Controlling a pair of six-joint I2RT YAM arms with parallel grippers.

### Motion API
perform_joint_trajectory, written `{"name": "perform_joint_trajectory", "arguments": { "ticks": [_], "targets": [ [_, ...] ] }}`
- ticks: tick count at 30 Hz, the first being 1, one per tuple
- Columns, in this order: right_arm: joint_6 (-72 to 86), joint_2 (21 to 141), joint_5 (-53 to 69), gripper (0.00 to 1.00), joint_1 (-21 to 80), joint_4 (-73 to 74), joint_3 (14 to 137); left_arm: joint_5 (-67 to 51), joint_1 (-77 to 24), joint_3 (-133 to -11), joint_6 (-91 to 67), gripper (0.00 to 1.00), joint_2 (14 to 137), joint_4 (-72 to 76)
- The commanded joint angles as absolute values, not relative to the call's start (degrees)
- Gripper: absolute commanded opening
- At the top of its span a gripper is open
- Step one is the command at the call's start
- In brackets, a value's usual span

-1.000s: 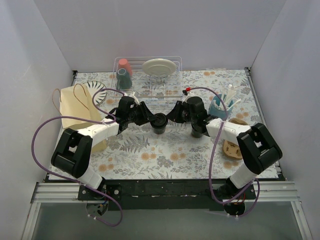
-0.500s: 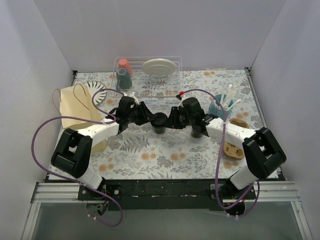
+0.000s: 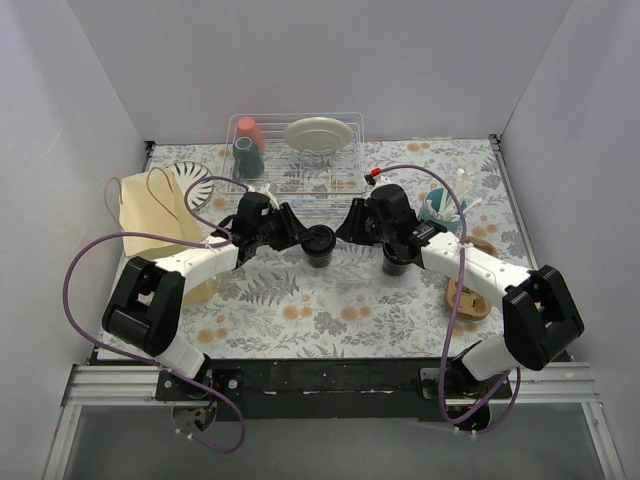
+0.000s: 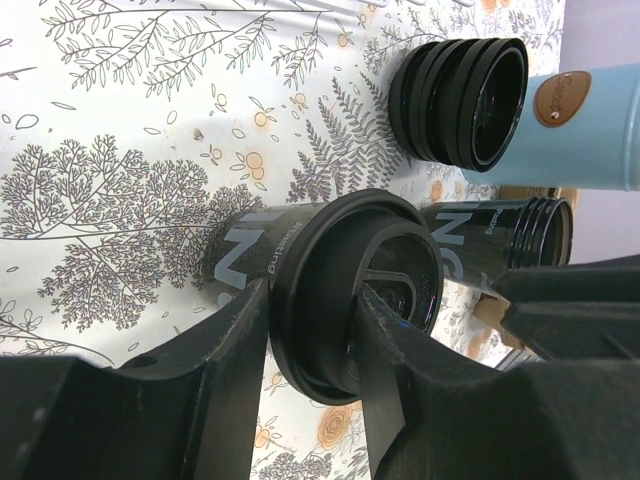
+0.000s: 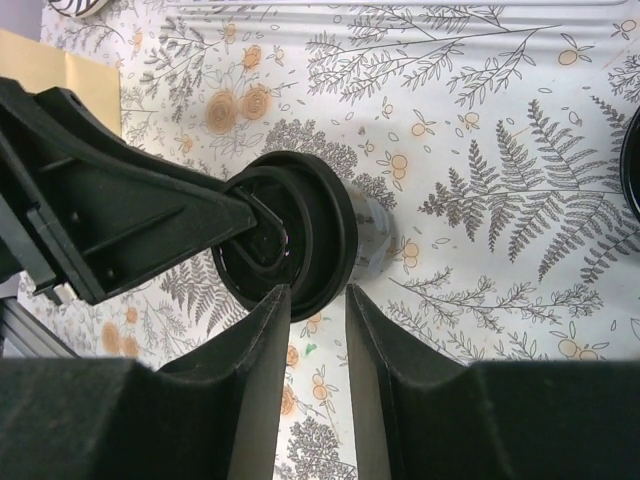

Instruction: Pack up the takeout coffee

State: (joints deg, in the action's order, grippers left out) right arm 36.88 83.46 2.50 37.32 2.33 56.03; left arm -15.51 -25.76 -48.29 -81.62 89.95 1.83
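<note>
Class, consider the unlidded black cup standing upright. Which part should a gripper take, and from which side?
Probably the round wall just below the open rim of the unlidded cup, pinched from opposite sides, coming in level from the table's near edge: it stands upright, and the light-blue cup stands on its far side.

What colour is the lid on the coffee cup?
Black; the lid shows best in the left wrist view.

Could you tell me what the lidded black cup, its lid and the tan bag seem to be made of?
The lidded cup: probably moulded plastic; matte black wall with printed white lettering. The lid: likely moulded plastic; faint sheen, crisp stepped rim. The bag: looks like kraft paper; flat tan, creased, thin loop handles.
</note>
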Motion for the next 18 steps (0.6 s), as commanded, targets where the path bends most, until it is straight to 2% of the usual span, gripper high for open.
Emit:
{"name": "perform_joint_trajectory", "arguments": {
  "ticks": [1, 7, 18],
  "targets": [
    [35.95, 85.51, 1.49, 0.37, 37.09, 3.25, 59.06, -6.24, -26.54, -44.03, -75.59, 0.37, 96.16, -21.26],
    [35.77, 85.34, 1.67, 0.38, 36.74, 2.46, 58.10, -8.52, -26.54, -49.12, -75.50, 0.45, 93.78, -24.16],
    [34.81, 85.25, 2.63, 0.38, 36.21, 1.93, 57.04, -12.48, -26.54, -56.07, -75.94, 0.51, 91.50, -26.10]
  ]
}}
